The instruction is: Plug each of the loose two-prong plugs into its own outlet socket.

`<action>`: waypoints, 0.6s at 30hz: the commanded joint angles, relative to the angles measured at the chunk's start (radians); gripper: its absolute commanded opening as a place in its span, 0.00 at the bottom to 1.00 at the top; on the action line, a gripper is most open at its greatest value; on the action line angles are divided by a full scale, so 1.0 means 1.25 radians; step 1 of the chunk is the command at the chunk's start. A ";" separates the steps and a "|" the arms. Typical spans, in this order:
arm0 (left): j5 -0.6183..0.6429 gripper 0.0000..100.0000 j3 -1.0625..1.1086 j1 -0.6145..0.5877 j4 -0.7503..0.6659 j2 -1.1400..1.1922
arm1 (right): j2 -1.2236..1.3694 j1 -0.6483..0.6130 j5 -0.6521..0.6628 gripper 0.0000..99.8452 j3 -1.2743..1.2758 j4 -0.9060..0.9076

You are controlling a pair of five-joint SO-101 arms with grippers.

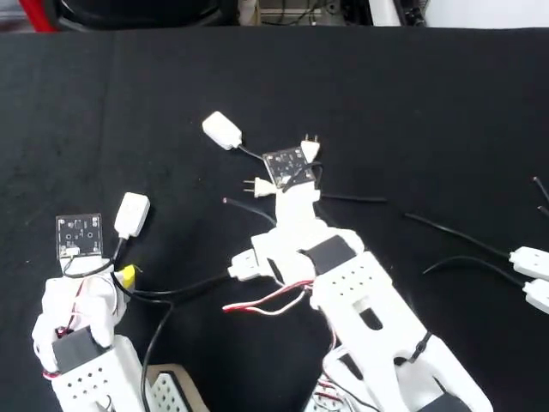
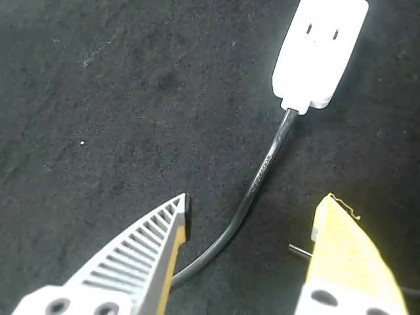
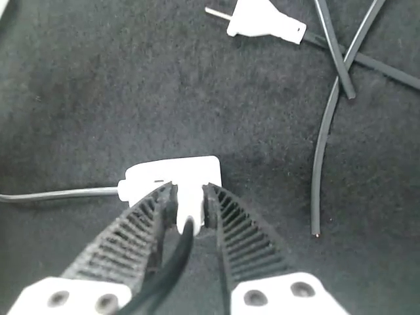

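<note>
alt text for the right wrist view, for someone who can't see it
The right gripper clamps a white plug against a white outlet socket lying on the black table. Beyond it lie a loose two-prong plug and several black cords.

Five white outlet sockets (image 1: 222,130) (image 1: 131,215) (image 1: 244,266) (image 1: 529,262) (image 1: 537,296) lie on the surface (image 1: 429,103): one at upper centre, one at left, one at lower centre, two at the right edge. There are three two-prong plugs (image 1: 257,187) (image 1: 309,148) (image 3: 189,209): two loose near the centre, one against the lower-centre socket. There are two arms (image 1: 86,360) (image 1: 377,326) and two square dotted boards (image 1: 79,236) (image 1: 287,167).
</note>
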 commanded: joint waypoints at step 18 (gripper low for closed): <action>-0.005 0.31 -0.006 -0.007 -0.018 -0.004 | 0.003 0.025 -0.004 0.01 0.019 0.001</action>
